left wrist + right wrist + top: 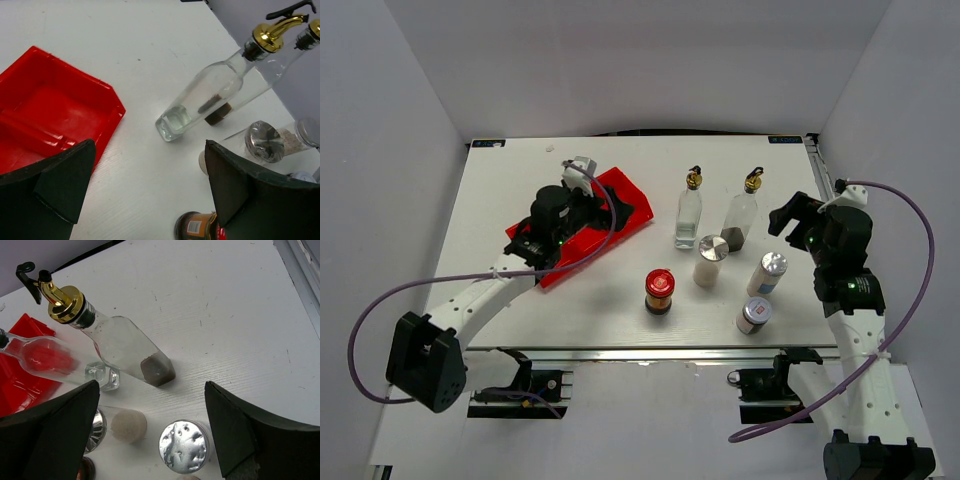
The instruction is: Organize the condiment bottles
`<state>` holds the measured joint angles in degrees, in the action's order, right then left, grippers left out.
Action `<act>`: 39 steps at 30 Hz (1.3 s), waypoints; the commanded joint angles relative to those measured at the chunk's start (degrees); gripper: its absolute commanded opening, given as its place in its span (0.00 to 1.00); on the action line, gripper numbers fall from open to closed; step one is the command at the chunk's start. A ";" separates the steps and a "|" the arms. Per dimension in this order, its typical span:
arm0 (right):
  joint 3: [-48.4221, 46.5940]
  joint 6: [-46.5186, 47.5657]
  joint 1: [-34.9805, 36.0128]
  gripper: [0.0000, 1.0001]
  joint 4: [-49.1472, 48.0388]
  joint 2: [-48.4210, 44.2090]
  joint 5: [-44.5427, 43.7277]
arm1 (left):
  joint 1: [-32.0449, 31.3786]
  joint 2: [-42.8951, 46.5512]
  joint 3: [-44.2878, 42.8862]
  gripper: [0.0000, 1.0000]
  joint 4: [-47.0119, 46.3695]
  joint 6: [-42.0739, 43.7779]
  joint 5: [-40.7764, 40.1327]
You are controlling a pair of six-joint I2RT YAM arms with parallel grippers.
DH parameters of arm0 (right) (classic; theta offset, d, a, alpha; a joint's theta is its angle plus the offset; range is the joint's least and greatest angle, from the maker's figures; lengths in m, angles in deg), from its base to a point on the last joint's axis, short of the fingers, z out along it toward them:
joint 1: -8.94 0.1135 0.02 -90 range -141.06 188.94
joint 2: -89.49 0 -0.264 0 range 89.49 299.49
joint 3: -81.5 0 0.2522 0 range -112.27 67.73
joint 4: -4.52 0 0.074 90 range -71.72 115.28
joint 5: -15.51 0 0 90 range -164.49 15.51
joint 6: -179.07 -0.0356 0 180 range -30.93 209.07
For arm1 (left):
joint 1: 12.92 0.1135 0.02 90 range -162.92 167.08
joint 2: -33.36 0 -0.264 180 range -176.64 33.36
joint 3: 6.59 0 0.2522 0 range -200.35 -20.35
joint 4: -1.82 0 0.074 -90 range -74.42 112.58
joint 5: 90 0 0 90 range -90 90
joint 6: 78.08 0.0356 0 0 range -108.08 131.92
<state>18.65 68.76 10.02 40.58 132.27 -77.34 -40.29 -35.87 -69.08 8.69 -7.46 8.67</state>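
Pincer check: left pincer [149,145] is spread wide w/ nothing btw. its fingers. We find it hovering over the right-hand part of the red tray [632,197], facing the bottles. We find the right pincer [151,385] likewise spread wide and holding nothing, raised near the bench's right edge, just right of the group. All six condiment containers stand upright on the white bench [570,300], right of the tray and apart from it. Back row: clear-liquid bottle [688,220] w/ gold pourer and a little clear liquid at its base. Beside it to the right is the dark-residue bottle [740,225], also w/ gold pourer, w/ dark matter at the bottom. In front, btw. the two bottles, stands the first shaker [711,260], white body, silver lid. The second shaker [767,272] stands to its right, and the third shaker [755,315] sits nearest the arms, just in front of the second. The red-lidded jar [659,291], dark w/ a label, stands front-left of the group. The tray lies at an angle, left of ctr., and a divider ridge shows in the left wrist view. The left arm covers the tray's left part in the top view, so we cannot tell what lies there.
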 commanded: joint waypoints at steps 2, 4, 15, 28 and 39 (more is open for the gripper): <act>0.65 1.59 -0.29 0.89 -3.14 -0.33 0.21 | -3.20 -2.92 -4.00 0.98 -7.40 3.12 3.98; 1.27 1.68 -0.29 0.89 -3.76 -0.60 1.26 | -4.61 -5.29 -4.27 0.98 -10.58 3.29 6.61; 2.06 3.18 -0.29 0.89 -4.73 -1.30 4.87 | -12.61 -17.42 -13.48 0.98 -18.85 9.27 0.83; 2.50 4.23 -0.29 0.89 -5.43 -4.20 6.02 | -15.16 -29.64 -25.18 0.98 -17.89 14.37 0.03; 2.58 4.58 -0.29 0.90 -5.43 -4.55 6.28 | -15.95 -37.20 -32.21 0.93 -17.89 14.54 -2.16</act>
<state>20.84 71.99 10.02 37.61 128.52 -71.68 -55.68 -72.86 -97.82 -8.84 6.27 7.45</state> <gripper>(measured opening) 0.896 0.937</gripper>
